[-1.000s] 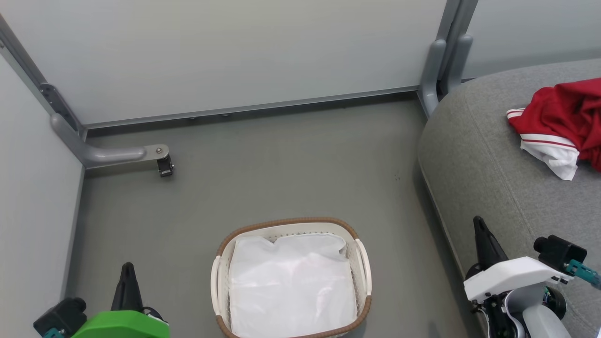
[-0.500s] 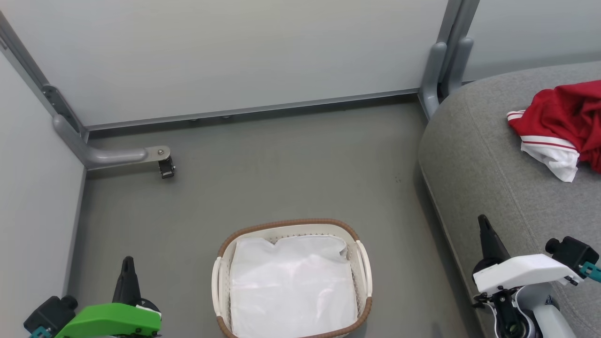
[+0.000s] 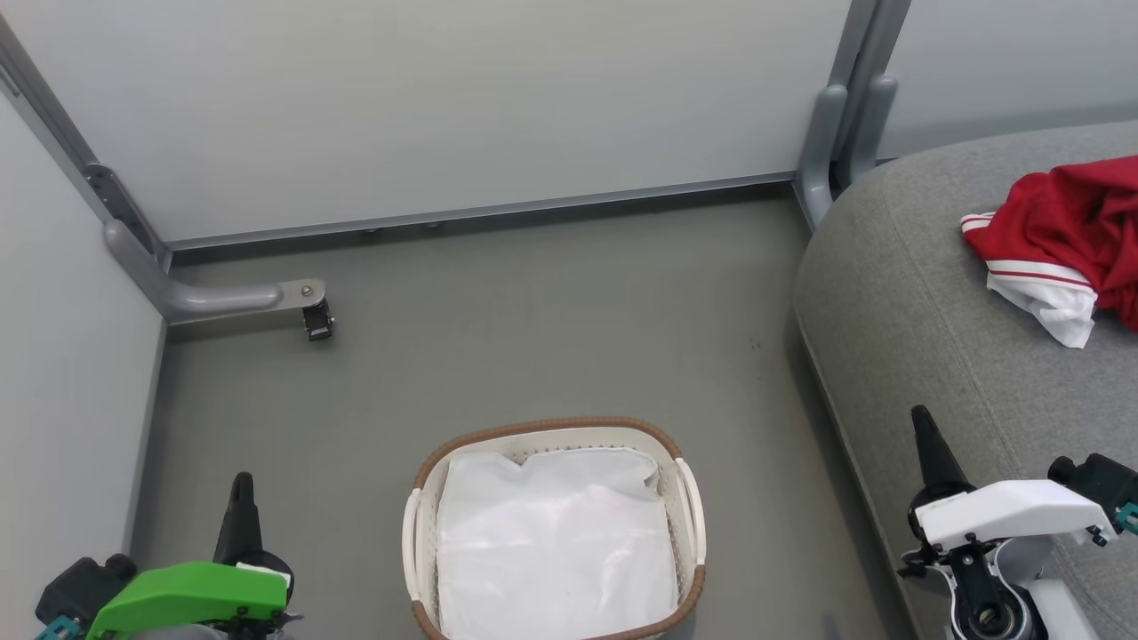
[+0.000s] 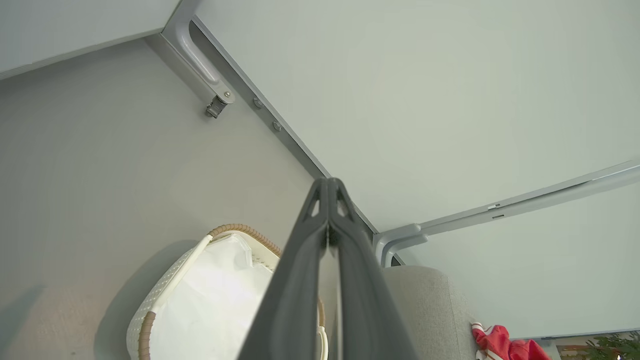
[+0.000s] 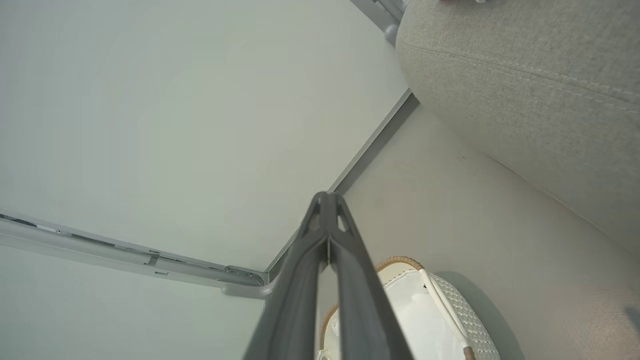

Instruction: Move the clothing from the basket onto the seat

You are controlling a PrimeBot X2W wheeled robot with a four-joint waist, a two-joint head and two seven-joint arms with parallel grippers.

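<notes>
Head view: I have the laundry basket on the grey floor, bottom centre, between the two arms. The white cloth liner is spread across its inside. The red-and-white clothing is bunched in a heap on the grey sofa at the right edge, well apart from the basket. A striped trim band and a white panel hang toward the sofa's rounded edge. I can't tell from here how many garments are in the heap. The left gripper is at lower left, over the floor beside the basket. The right gripper is at lower right, over the sofa's edge. Each shows as a single dark spike touching nothing. Pale wall panels stand behind, with a grey bracket foot on the floor at the left.

Left wrist view: my left fingers are pressed together down to the tips with nothing between them. The basket and liner sit below-left of the fingers and the sofa's end is below-right. A bit of the red clothing shows at the bottom right corner.

Right wrist view: my right fingers are pressed tip to tip and hold nothing. The sofa's side takes up the upper right. The basket rim, a handle and the liner are at the bottom, just right of the fingers.
</notes>
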